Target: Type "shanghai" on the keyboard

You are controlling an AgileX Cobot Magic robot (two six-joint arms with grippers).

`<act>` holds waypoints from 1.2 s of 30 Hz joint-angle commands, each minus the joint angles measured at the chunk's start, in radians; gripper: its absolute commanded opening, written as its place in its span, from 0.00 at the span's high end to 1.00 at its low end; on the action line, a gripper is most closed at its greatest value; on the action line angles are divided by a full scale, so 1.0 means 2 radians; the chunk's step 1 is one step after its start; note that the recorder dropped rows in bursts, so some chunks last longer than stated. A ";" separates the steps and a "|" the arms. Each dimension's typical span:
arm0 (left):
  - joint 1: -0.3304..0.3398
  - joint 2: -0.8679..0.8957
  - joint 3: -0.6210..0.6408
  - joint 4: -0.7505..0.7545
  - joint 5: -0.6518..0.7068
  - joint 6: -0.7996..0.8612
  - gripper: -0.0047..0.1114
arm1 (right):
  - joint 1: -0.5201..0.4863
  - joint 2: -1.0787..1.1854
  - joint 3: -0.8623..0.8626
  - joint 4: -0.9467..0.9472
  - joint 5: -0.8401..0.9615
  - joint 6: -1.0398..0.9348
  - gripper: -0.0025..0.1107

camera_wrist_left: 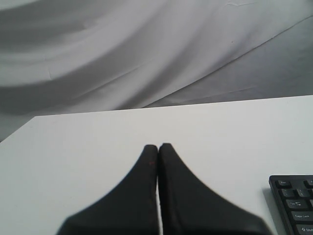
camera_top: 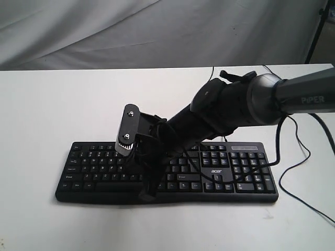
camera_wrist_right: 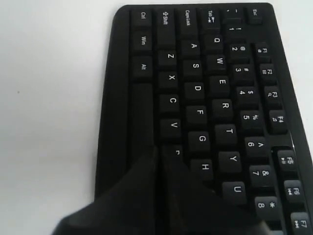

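Observation:
The black keyboard [camera_top: 235, 167] with white-lettered keys and an "acer" logo lies flat on the white table. My right arm reaches across it from the right. The right gripper [camera_top: 148, 194] is shut and empty, pointing down at the front rows of the letter block. In the right wrist view the right gripper [camera_wrist_right: 160, 149] has its tips together beside the space bar, just short of the key below G, with H [camera_wrist_right: 204, 167] close by. Whether it touches a key I cannot tell. My left gripper [camera_wrist_left: 157, 146] is shut and empty over bare table, left of the keyboard's corner [camera_wrist_left: 293, 205].
The white table [camera_top: 42, 115] extends all round the keyboard, with a grey cloth backdrop [camera_top: 157, 31] behind it. Thin black cables [camera_top: 293, 172] loop on the table right of the keyboard. A dark stand leg [camera_top: 316, 31] is at the back right.

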 commanded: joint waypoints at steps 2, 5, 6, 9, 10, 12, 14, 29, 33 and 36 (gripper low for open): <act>-0.002 0.002 0.003 0.000 -0.002 -0.001 0.95 | -0.002 0.004 0.002 0.013 -0.013 -0.010 0.98; -0.002 0.002 0.003 0.000 -0.002 -0.001 0.95 | -0.002 0.016 0.002 0.025 -0.018 -0.016 0.98; -0.002 0.002 0.003 0.000 -0.002 -0.001 0.95 | -0.002 0.019 0.002 0.033 -0.019 -0.023 0.98; -0.002 0.002 0.003 0.000 -0.002 -0.001 0.95 | -0.003 0.022 0.002 0.040 -0.022 -0.028 0.98; -0.002 0.002 0.003 0.000 -0.002 -0.001 0.95 | -0.003 0.022 0.002 0.040 -0.021 -0.029 0.98; -0.002 0.002 0.003 0.000 -0.002 -0.001 0.95 | -0.003 0.022 0.002 0.040 -0.026 -0.030 0.98; -0.002 0.002 0.003 0.000 -0.002 -0.001 0.95 | -0.003 0.023 0.002 0.036 -0.029 -0.030 0.98; -0.002 0.002 0.003 0.000 -0.002 -0.001 0.95 | -0.003 0.028 0.002 0.038 -0.033 -0.034 0.98; -0.002 0.002 0.003 0.000 -0.002 -0.001 0.95 | -0.003 0.028 0.002 0.038 -0.033 -0.035 0.98; -0.002 0.002 0.003 0.000 -0.002 -0.001 0.95 | -0.003 0.028 0.002 0.038 -0.033 -0.035 0.98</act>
